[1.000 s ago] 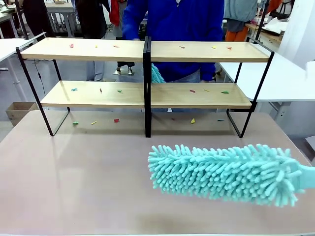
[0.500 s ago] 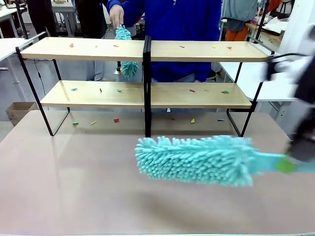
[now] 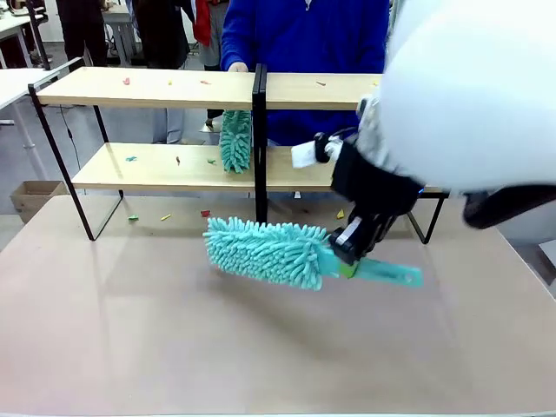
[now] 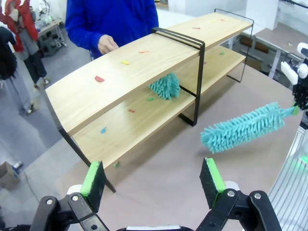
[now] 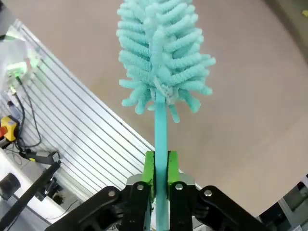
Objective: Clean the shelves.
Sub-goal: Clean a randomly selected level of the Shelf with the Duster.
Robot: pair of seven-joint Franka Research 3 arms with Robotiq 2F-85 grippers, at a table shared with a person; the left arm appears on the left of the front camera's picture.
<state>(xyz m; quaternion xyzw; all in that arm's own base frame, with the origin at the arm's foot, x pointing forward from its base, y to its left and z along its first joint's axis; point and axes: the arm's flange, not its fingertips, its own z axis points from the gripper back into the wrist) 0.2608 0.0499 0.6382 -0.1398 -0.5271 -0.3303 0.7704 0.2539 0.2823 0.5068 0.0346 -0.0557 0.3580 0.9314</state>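
The shelves point(image 3: 156, 88) stand across the far side of the table, two light-wood boards in a black frame, with small coloured scraps point(image 3: 130, 158) scattered on both. My right gripper point(image 3: 347, 254) is shut on the handle of a teal fluffy duster point(image 3: 265, 250), held low over the table in front of the centre post. In the right wrist view the pads point(image 5: 149, 166) pinch the handle below the duster head point(image 5: 161, 53). A person's hand point(image 3: 236, 67) holds a second teal duster point(image 3: 235, 139) down on the lower board. My left gripper point(image 4: 154, 180) hangs open, facing the shelves point(image 4: 120, 82).
More scraps point(image 3: 206, 212) lie on the table under the rack. A person in blue point(image 3: 304, 35) stands behind it. White tables flank both sides, and a cardboard box point(image 3: 30, 195) sits on the floor at left. The near tabletop point(image 3: 174, 330) is bare.
My right arm swung in from the right, carrying the duster leftward and closer to the shelves. The person's duster came up over the top board and down onto the lower board.
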